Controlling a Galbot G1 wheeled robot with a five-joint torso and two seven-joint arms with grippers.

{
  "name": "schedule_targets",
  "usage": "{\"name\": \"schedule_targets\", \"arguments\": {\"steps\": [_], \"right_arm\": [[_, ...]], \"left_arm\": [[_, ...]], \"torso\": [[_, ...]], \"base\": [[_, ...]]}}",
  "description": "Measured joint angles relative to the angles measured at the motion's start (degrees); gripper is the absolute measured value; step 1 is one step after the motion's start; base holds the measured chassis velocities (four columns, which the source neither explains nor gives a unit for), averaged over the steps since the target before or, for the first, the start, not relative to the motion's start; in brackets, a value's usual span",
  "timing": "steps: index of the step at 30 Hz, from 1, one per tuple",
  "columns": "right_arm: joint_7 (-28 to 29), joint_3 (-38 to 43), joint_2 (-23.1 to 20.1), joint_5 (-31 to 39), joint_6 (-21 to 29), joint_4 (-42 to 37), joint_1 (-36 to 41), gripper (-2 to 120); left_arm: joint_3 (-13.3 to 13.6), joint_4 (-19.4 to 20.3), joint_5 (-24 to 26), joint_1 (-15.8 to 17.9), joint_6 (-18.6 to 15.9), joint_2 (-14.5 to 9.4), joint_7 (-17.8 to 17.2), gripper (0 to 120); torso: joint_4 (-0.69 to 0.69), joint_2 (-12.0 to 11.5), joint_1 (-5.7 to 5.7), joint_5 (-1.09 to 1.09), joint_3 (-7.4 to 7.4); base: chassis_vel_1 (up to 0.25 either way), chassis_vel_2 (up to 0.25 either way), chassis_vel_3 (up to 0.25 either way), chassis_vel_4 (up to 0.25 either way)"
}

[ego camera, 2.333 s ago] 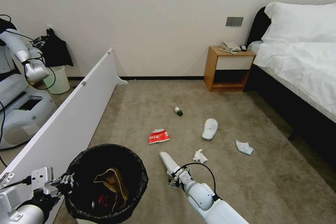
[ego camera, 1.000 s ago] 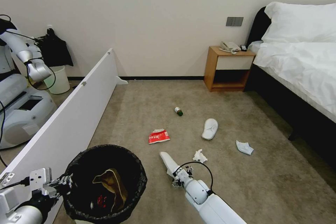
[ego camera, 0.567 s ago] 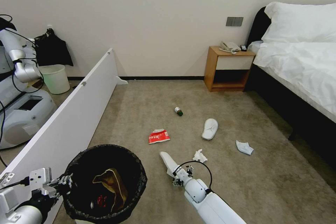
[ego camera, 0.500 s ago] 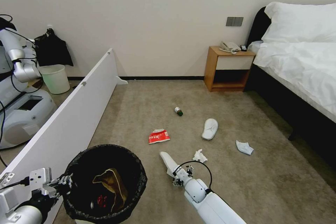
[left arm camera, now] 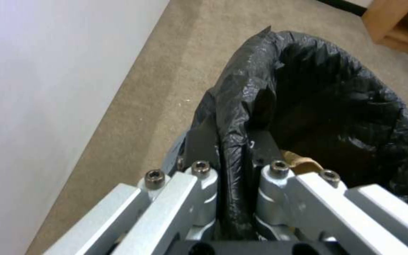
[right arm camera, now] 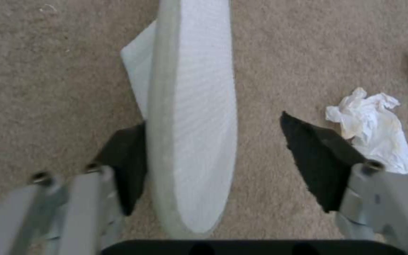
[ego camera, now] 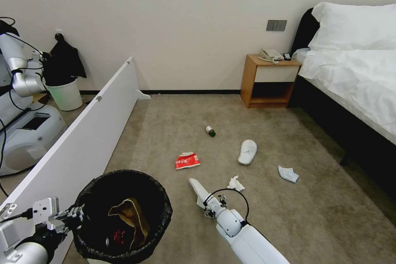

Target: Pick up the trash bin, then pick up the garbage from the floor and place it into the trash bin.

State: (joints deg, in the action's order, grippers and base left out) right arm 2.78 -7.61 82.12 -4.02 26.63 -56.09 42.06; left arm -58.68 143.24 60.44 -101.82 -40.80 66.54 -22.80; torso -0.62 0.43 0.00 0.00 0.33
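- The right gripper (right arm camera: 213, 156) is down at the carpet with its fingers spread wide around a white slipper (right arm camera: 192, 117); one black pad (right arm camera: 126, 159) seems to touch the slipper's edge, the other stands apart from it.
- The left gripper (left arm camera: 232, 166) is clenched on the black-lined rim of the trash bin (ego camera: 123, 214), holding it at the robot's left; a brown paper bag (ego camera: 128, 218) lies inside.
- A tissue wad (ego camera: 235, 183) lies just beside the right gripper.
- Farther out on the beige carpet (ego camera: 288, 214) lie a red-white packet (ego camera: 187, 160), a green-capped bottle (ego camera: 210, 131), a second slipper (ego camera: 247, 151) and a face mask (ego camera: 287, 173).
- A white partition board (ego camera: 82, 140) runs along the left; a bed (ego camera: 354, 74) and wooden nightstand (ego camera: 270, 80) stand to the right.
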Motion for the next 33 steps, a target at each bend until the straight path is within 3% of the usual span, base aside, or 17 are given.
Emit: {"name": "schedule_targets", "arguments": {"steps": [4,8,10,16,18,33], "right_arm": [[0.11,0.01,-0.12,0.03,-0.07,-0.14,0.01,47],[0.13,0.01,-0.23,0.06,-0.07,-0.27,0.06,38],[0.21,0.03,-0.32,0.09,-0.06,-0.42,0.18,25],[1.14,-0.09,-0.58,-0.75,-0.44,-0.76,0.64,11],[1.36,-0.02,-0.83,-0.56,-0.28,-1.23,1.00,1],[1.34,0.72,-4.13,3.28,-0.11,-7.84,3.32,1]], "left_arm": [[0.22,0.00,-0.04,0.11,0.00,0.00,0.00,5],[0.30,0.00,-0.09,0.14,0.00,0.03,0.00,5],[0.35,0.00,-0.12,0.14,0.00,0.04,0.00,5],[0.34,0.00,-0.14,0.13,0.00,0.04,0.00,5],[0.44,0.00,-0.14,0.11,0.00,0.04,0.00,5],[1.65,0.00,-0.40,0.09,0.00,0.23,-0.12,5]], "torso": [[0.00,0.00,0.00,0.00,0.00],[0.00,0.00,0.00,0.00,0.00],[0.00,0.00,0.00,0.00,0.00],[0.00,0.00,0.00,0.00,0.00],[0.00,0.00,0.00,0.01,0.00],[0.00,0.00,-0.01,0.01,0.00]], "base": [[0.000,0.000,0.000,0.000],[0.000,0.000,0.000,0.000],[0.000,0.000,0.000,0.000],[0.000,0.000,0.000,0.000],[0.000,0.000,0.000,0.000],[0.000,0.000,0.000,0.000]]}}
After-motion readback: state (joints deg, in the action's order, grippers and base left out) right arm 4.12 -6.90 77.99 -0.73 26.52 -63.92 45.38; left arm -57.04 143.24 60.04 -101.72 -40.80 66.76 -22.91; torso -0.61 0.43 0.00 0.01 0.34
